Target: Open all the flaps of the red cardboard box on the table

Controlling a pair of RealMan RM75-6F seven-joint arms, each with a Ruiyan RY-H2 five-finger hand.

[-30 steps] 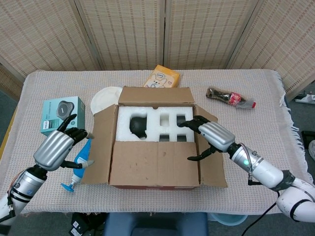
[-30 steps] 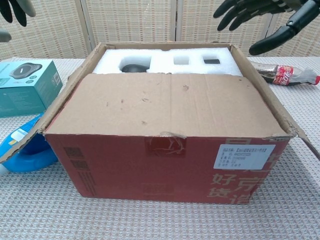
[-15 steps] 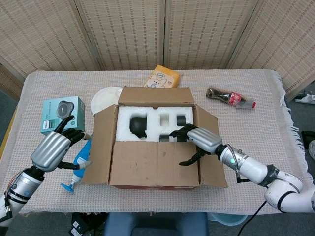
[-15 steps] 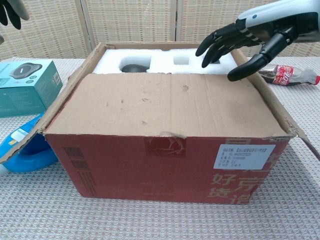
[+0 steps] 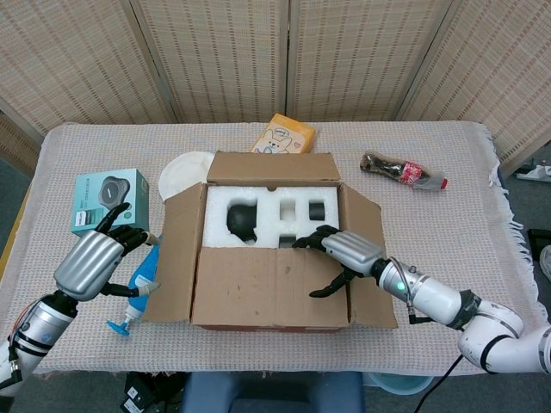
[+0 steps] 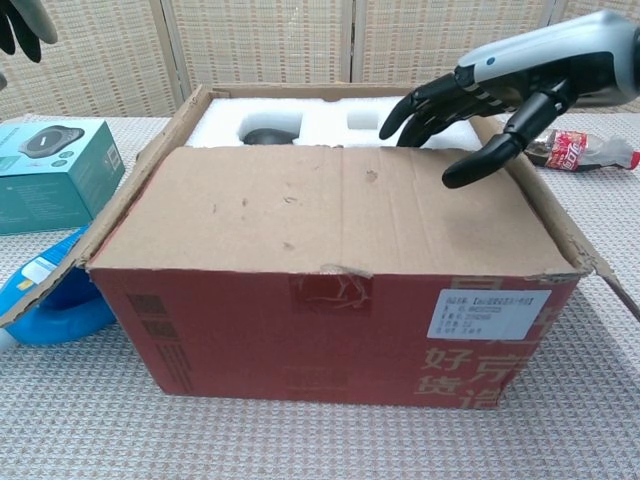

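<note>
Right hand (image 5: 344, 255), fingers (image 6: 425, 105) apart, hovers over the red cardboard box's (image 6: 330, 330) closed near flap (image 5: 271, 288); cloth-covered desk (image 5: 448, 258), woven screens (image 5: 215, 56) behind.

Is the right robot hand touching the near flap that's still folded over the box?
Cannot tell. In the chest view the right robot hand hangs over the near flap's far edge with fingers spread, but neither view plainly shows a gap or contact.

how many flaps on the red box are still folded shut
1: the near flap lies flat over the foam insert. The far flap, left flap and right flap are folded out.
</note>
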